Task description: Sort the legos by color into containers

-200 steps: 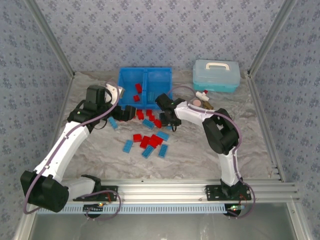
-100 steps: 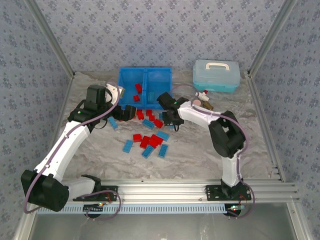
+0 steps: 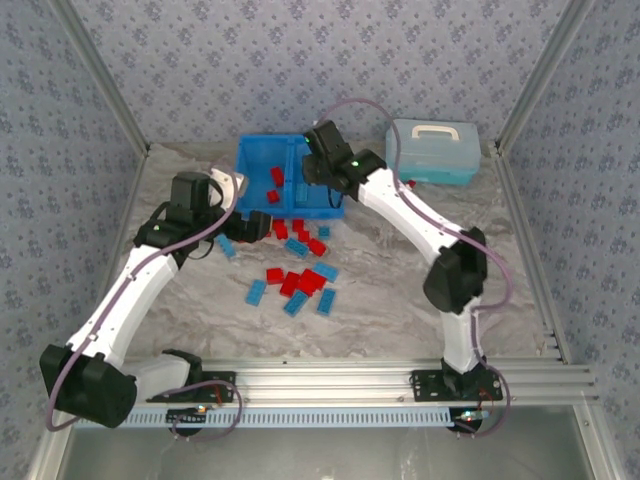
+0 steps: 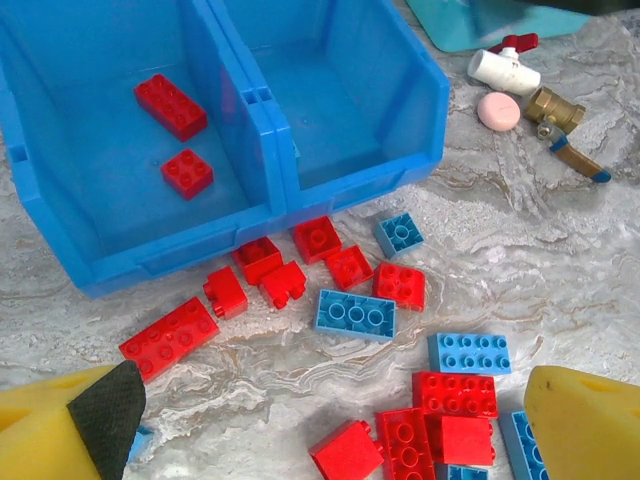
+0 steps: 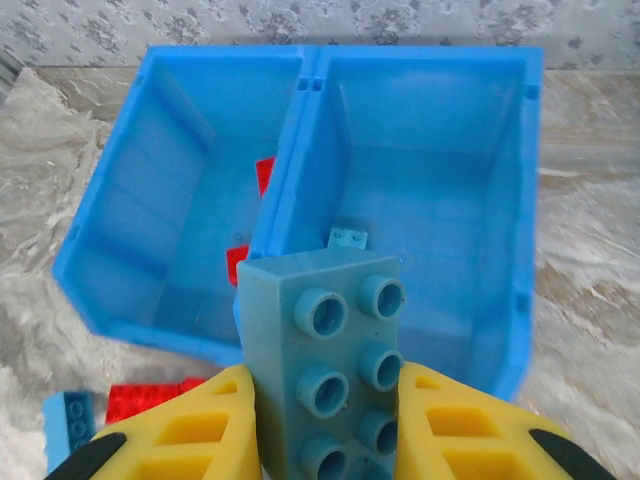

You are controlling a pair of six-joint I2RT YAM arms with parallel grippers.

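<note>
Right gripper (image 5: 328, 392), arm stretched forward, clamps a lego (image 5: 320, 310) (left gripper (image 4: 330, 428) gapes wide).

Bin (image 4: 262, 130): two legos (image 4: 170, 105) in left compartment (image 4: 100, 190); loose legos (image 4: 355, 313) before bin; case (image 3: 432, 150) right of bin.

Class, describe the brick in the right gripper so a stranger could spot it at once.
Find the blue bin at the far side of the table. Over it, the right gripper pinches a light blue brick. It alone is airborne; the others lie on the table or in the bin.
</note>
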